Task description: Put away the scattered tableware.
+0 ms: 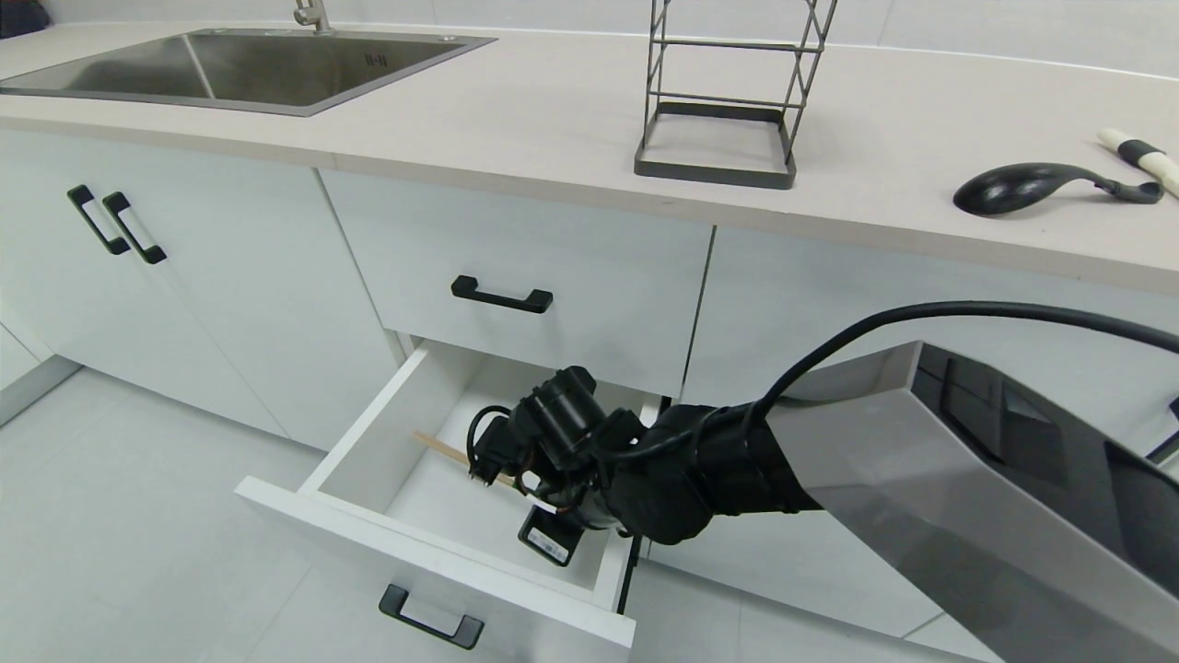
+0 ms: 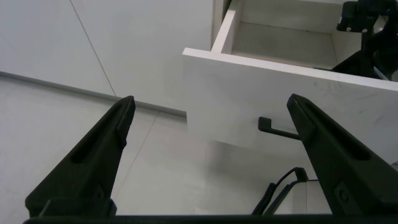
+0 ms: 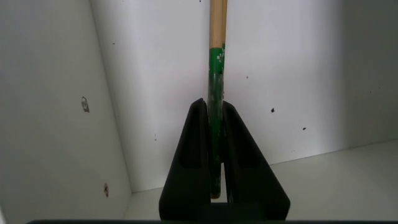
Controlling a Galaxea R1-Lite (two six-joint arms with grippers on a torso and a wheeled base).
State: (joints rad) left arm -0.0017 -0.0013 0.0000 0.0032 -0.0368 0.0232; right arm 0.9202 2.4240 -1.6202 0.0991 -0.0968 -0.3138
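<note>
1. At the far left, we see a steel sink [image 1: 138,69] set into the pale countertop [image 1: 553,120]. Below it is a pair of white cabinet doors [image 1: 184,304] with black handles.
2. The left gripper [image 2: 211,102] hangs over the floor tiles, just in front of the front panel of the open drawer. Its two fingers [image 2: 93,168] are spread wide, with nothing between them.
3. The open drawer [image 1: 433,552] is the lower one, pulled well out beneath a closed drawer [image 1: 553,249] that has a black handle.
4. A pair of wooden chopsticks [image 1: 442,448] with green bands is inside the open drawer, slanting with its bare ends towards the drawer's left wall. We cannot tell whether it touches the drawer floor.
5. The right gripper [image 3: 214,106] is down inside the same drawer, near its right side. Its fingers are clamped on the green part of the chopsticks, and the wooden ends stick out beyond the tips.
6. On the countertop above and to the right of the drawers stands a dark wire rack [image 1: 714,173], upright.
7. Further right, a black ladle [image 1: 1013,187] lies on the countertop, its bowl pointing towards the rack and its handle curving away to the right.
8. At the far right edge, just beside the end of the ladle's handle, lies a white utensil [image 1: 1142,157] with a black band. We cannot tell whether the two touch.
</note>
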